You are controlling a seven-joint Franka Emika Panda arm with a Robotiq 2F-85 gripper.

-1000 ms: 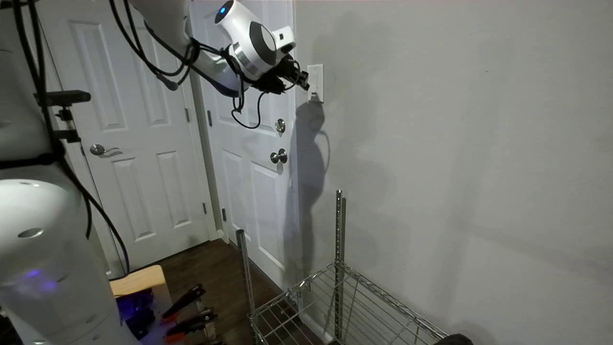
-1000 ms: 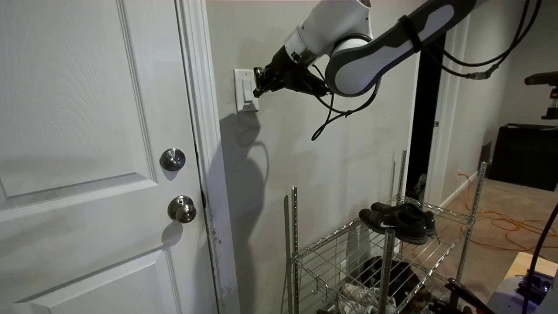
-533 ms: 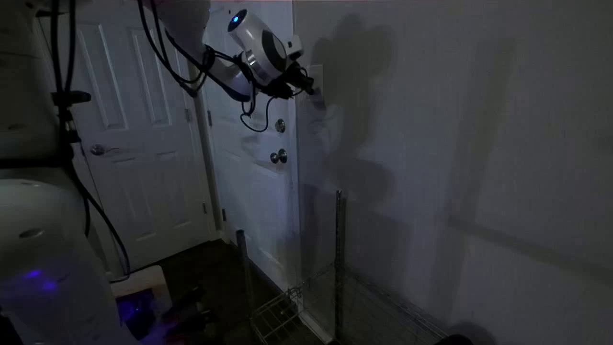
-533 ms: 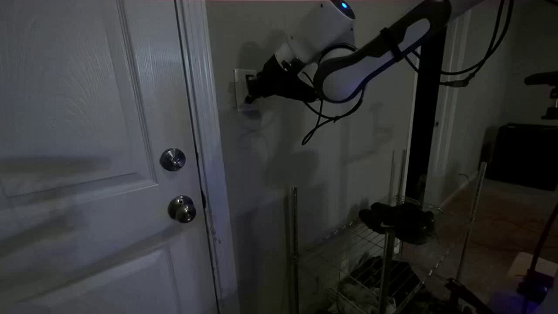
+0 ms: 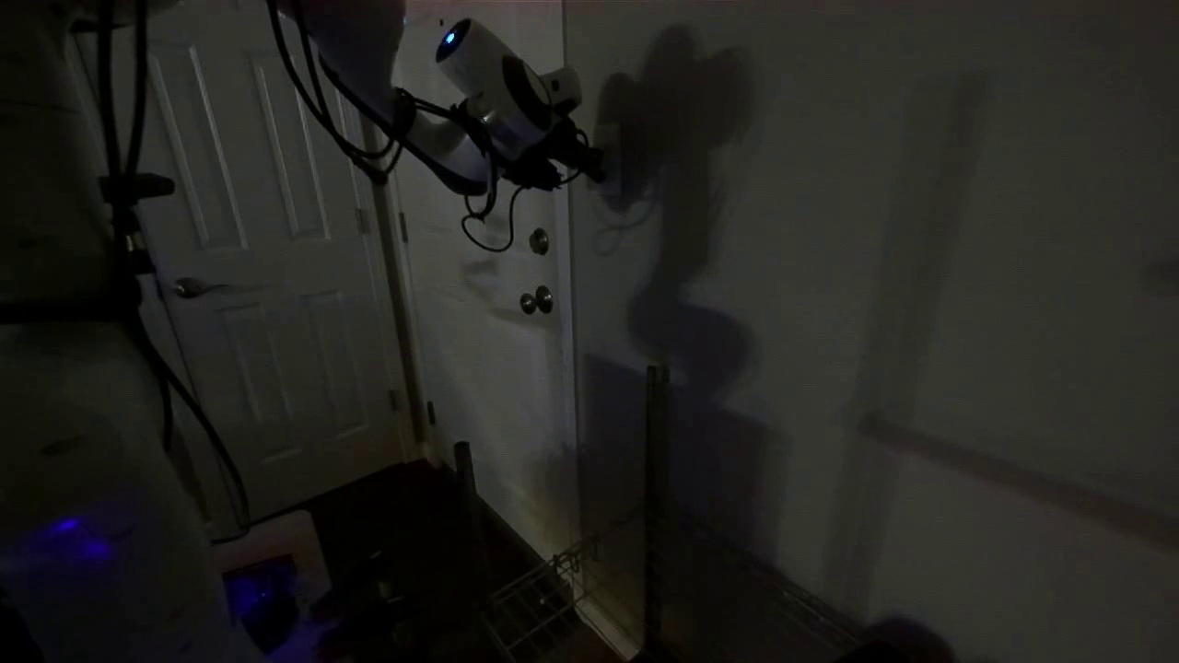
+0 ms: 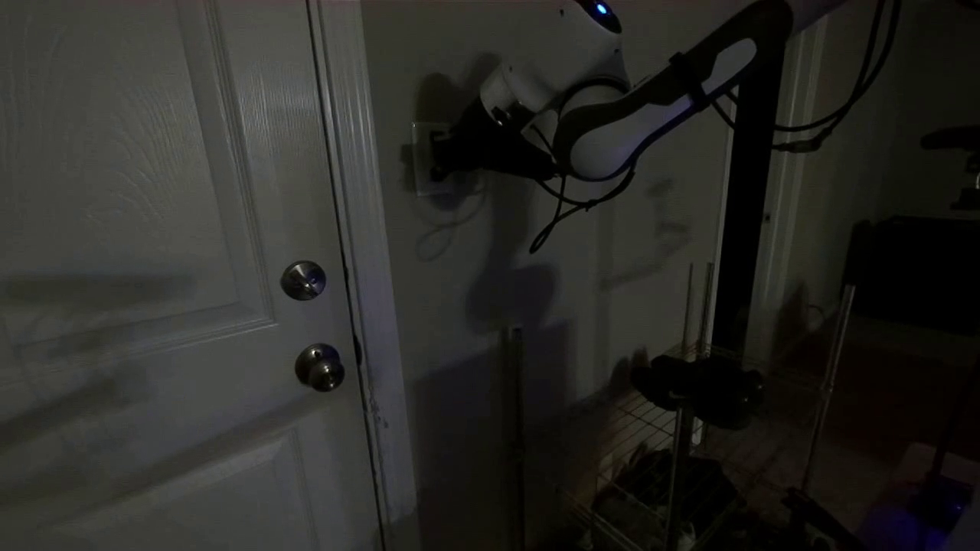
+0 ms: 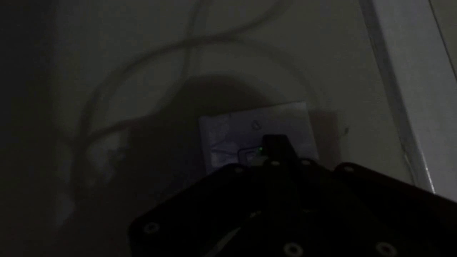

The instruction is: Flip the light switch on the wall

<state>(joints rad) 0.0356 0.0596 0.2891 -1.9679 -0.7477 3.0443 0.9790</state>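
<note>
The white light switch plate (image 6: 422,162) is on the pale wall (image 6: 635,237), beside the door frame. The plate also shows in an exterior view (image 5: 611,138) and in the wrist view (image 7: 282,119), where part of its toggle outline is visible. My black gripper (image 6: 438,157) is at the plate, its tips over the toggle area; this also shows in an exterior view (image 5: 597,164). In the wrist view the fingers (image 7: 275,142) are together as one dark block, holding nothing visible. They hide most of the toggle, and its position cannot be told. Contact looks likely but is too dark to confirm.
A white panelled door (image 6: 115,168) with a round metal knob (image 6: 320,369) stands beside the switch. A wire rack (image 6: 680,474) with dark shoes (image 6: 697,389) stands below against the wall. The room is very dark, with arm shadows on the wall.
The room has gone from lit to very dark, dimming further in the last half second. My gripper moved closer onto the switch plate, then has stayed almost still.
</note>
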